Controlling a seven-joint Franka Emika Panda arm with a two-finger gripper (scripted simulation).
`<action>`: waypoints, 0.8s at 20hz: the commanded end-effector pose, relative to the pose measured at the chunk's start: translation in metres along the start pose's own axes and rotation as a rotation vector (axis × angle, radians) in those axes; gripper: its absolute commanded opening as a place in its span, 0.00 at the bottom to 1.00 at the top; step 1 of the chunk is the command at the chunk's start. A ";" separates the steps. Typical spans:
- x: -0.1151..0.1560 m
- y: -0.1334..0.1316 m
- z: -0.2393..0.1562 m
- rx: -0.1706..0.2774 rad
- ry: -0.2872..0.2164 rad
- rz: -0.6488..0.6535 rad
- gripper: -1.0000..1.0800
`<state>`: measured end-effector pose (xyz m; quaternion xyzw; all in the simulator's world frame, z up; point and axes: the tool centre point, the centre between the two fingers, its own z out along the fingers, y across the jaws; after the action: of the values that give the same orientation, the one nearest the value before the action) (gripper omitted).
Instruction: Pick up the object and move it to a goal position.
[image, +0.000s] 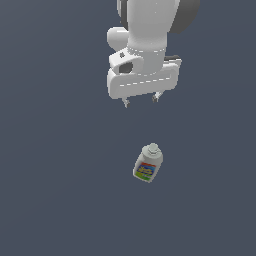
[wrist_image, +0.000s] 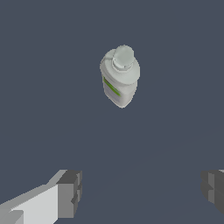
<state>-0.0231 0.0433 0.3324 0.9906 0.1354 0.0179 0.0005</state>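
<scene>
Bottle (image: 148, 163) stood upright on bench (image: 60, 200); gripper (image: 140, 101) spread wide, empty, well apart; off-centre descent risked toppling it

- Arm (image: 147, 22): glossy white shell, rounded segments, with dark grey patches at the upper edges.
- A bulbous white joint (image: 118, 37) sits above the gripper, on the exterior view's left.
- Hand body (image: 142, 80): a wide white block with softened corners — a dark recessed opening in the housing above it, and a faint dashed seam along its face.
- A black strip shows behind the block on the exterior view's right.
- Gripper (image: 140, 101): two short pale-grey fingers under the block.
- In the wrist view the fingertips (wrist_image: 70, 193) are boxy, dark grey, stepped pads — one on a white mount.
</scene>
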 end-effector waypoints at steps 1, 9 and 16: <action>0.011 0.000 0.003 -0.002 -0.004 -0.066 0.96; 0.049 0.001 0.014 -0.003 -0.015 -0.292 0.96; 0.079 0.001 0.027 0.002 -0.024 -0.487 0.96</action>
<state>0.0478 0.0621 0.3111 0.9367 0.3501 0.0065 0.0056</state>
